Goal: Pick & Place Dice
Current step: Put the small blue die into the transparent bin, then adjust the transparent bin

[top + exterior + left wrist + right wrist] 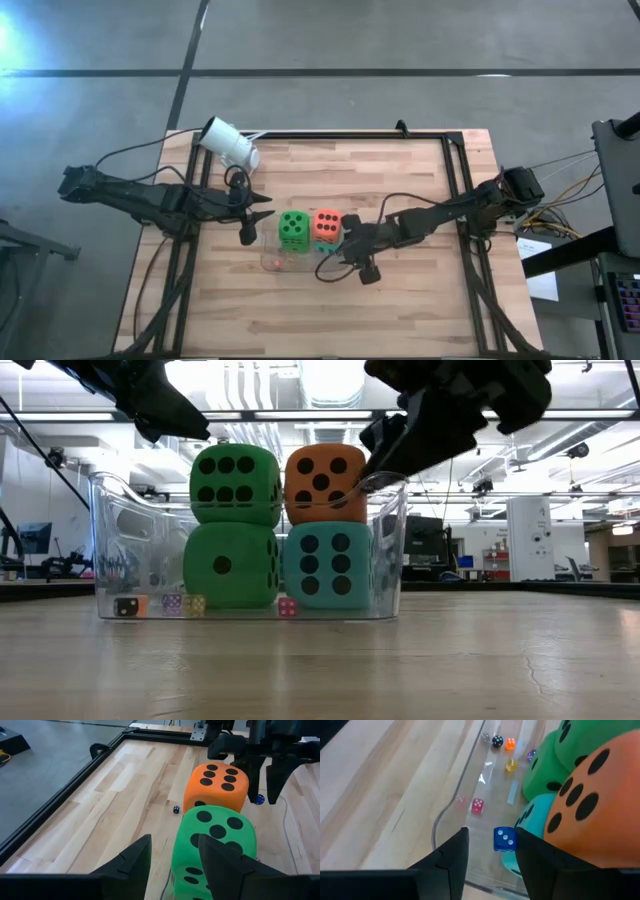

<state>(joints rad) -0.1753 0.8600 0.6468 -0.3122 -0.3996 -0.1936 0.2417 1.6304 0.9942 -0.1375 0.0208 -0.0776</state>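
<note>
From above, you see a green die [293, 227] and an orange die [326, 224] mid-frame, left gripper [250, 222] and right gripper [352, 256] beside them. Low down, they sit atop another green die [230, 566] and a teal die [327, 565] inside a clear bin [130, 530]. Your left wrist shows its fingers apart, holding nothing. Your right wrist shows fingers apart, with a small blue die [504, 839] between them.

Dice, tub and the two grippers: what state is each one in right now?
Upper green die: stacked on the lower green die.
Orange die: stacked on the teal die.
Clear tub: upright, open-topped, holding all four.
Small blue die: between parted fingers, over the tub.
Right gripper: open around the blue die.
Left gripper: open, empty.
</note>
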